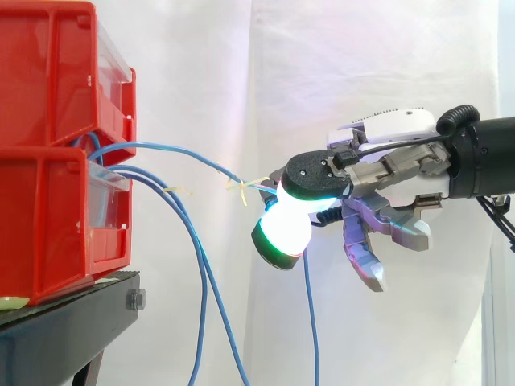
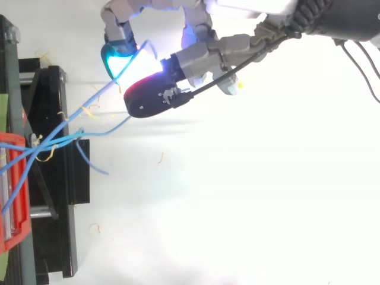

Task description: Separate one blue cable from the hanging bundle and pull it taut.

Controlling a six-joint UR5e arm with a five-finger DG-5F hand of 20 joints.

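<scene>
Red bins: cut off by the side view's left and top edges; from above, the left edge cuts them.
Black stand: runs out at the side view's bottom and left edges.
Blue cable: its start is hidden inside the bins; its far stretch passes behind a glowing pad of the hand.
Hanging cables: leave the side view at the bottom edge, ends out of sight.
Arm: cut off by the right edge.
Hand from above: the top edge cuts its upper fingers; glare washes out one pad.
Yellow scraps: too small to identify.
</scene>
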